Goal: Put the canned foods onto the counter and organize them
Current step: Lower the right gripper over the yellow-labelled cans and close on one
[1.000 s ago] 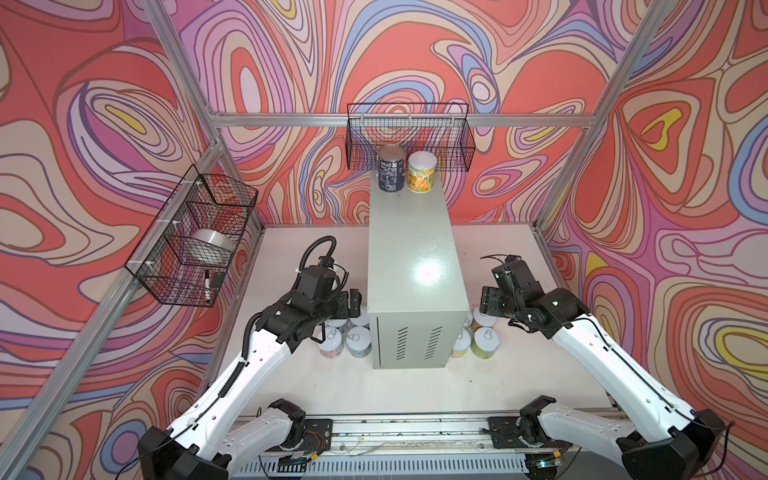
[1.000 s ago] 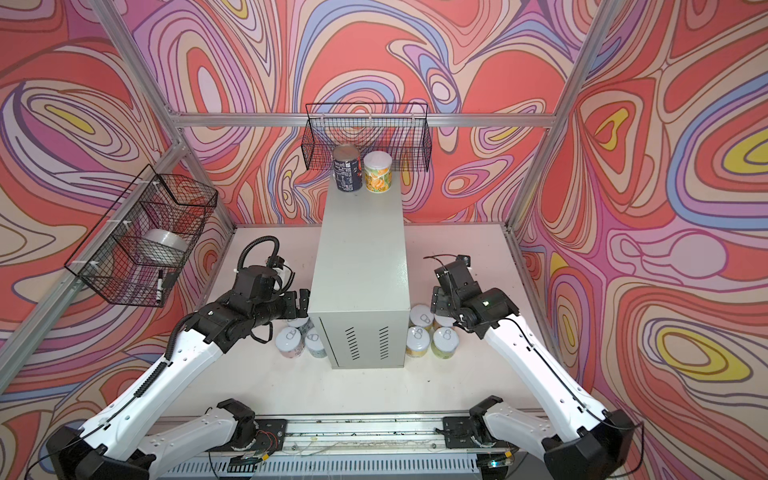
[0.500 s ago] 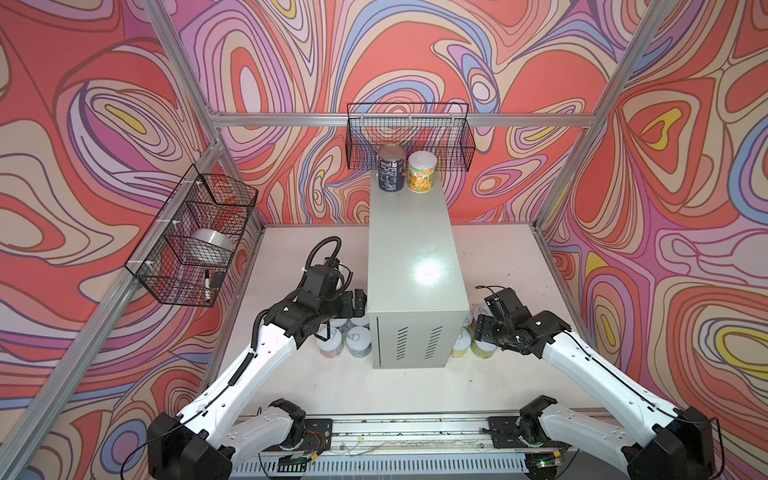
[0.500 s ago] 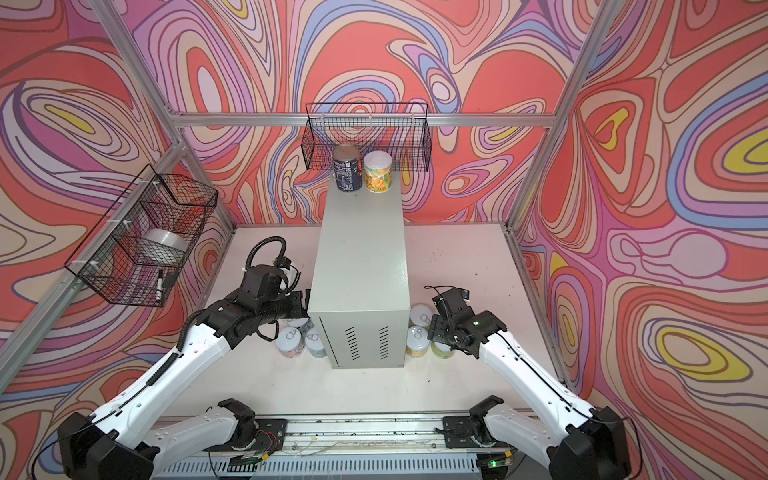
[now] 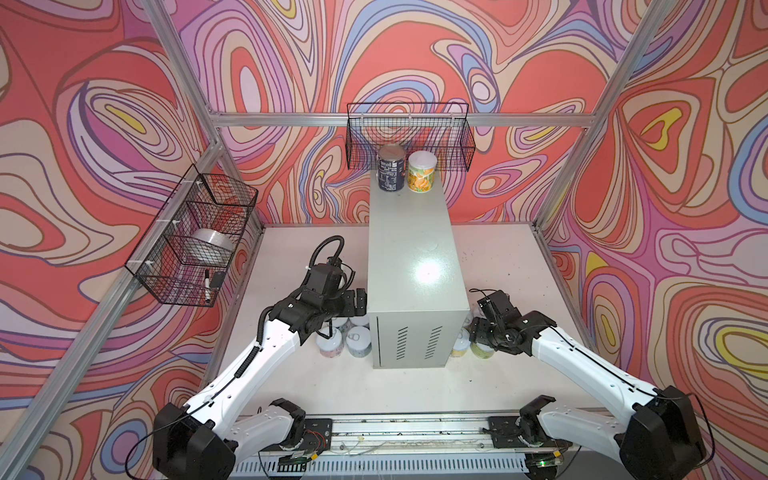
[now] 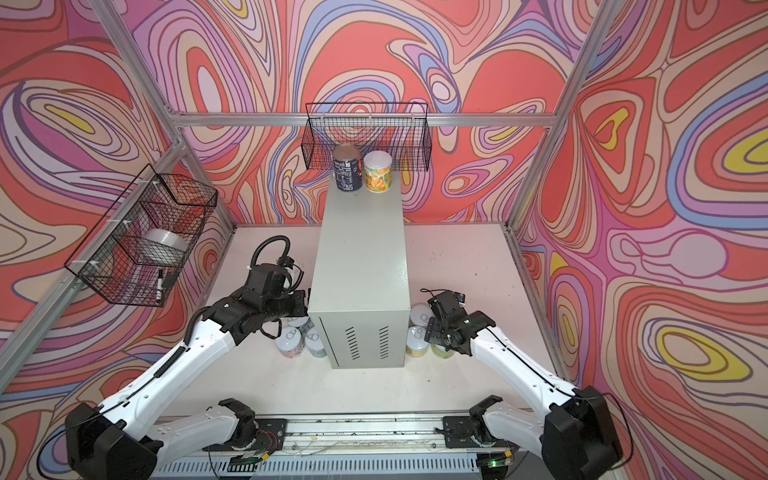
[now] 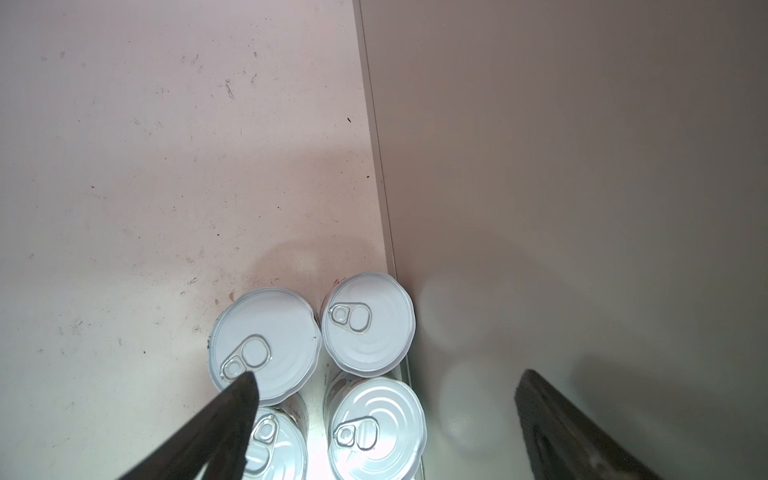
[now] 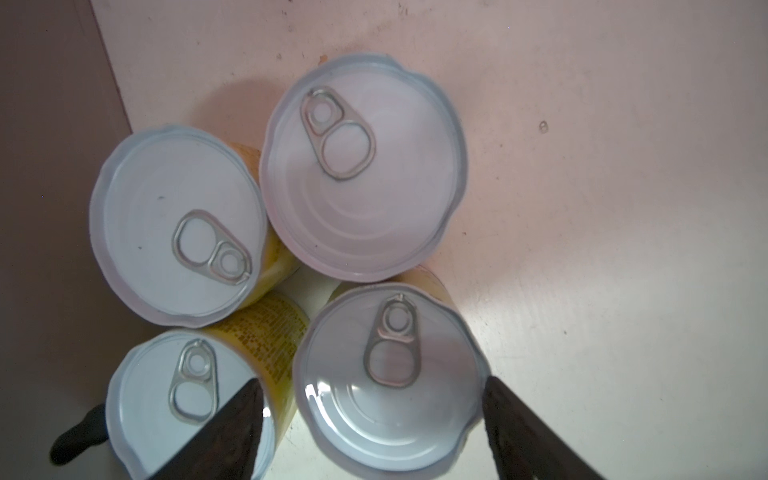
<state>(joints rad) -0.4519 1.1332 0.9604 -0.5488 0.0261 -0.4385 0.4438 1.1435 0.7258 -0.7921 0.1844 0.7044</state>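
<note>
1 can (image 8: 390,374) sits between the right gripper's (image 8: 370,384) spread fingers.

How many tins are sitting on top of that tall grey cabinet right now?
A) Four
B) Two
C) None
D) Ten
B: only the dark navy tin and the orange-labelled tin stand on the grey cabinet, side by side at its far end. The other tins visible are down on the white tabletop beside it.

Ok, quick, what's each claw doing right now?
Left claw: open, empty, above the cans.
Right claw: open, astride one can, not closed on it.
</note>
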